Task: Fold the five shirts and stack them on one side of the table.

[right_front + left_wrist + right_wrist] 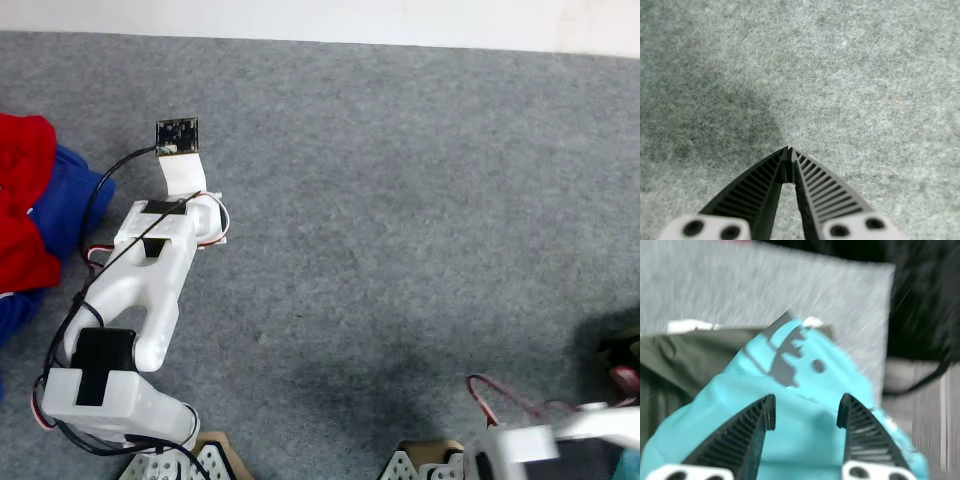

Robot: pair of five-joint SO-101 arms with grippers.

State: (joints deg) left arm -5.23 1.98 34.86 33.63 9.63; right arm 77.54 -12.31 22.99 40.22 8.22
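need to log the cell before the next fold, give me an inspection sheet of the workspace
surface: grey felt table, flat.
job's things: red shirt and blue shirt bunched at the table edge beside the left arm; turquoise shirt with a dark garment beside it.
clutter: nothing seen.
end effectors: left end effector shut on nothing, over the felt; right end effector open, over the turquoise shirt.
cables: black cable looping off the left arm; red wire by the right arm.
surroundings: pale strip past the table's far edge.
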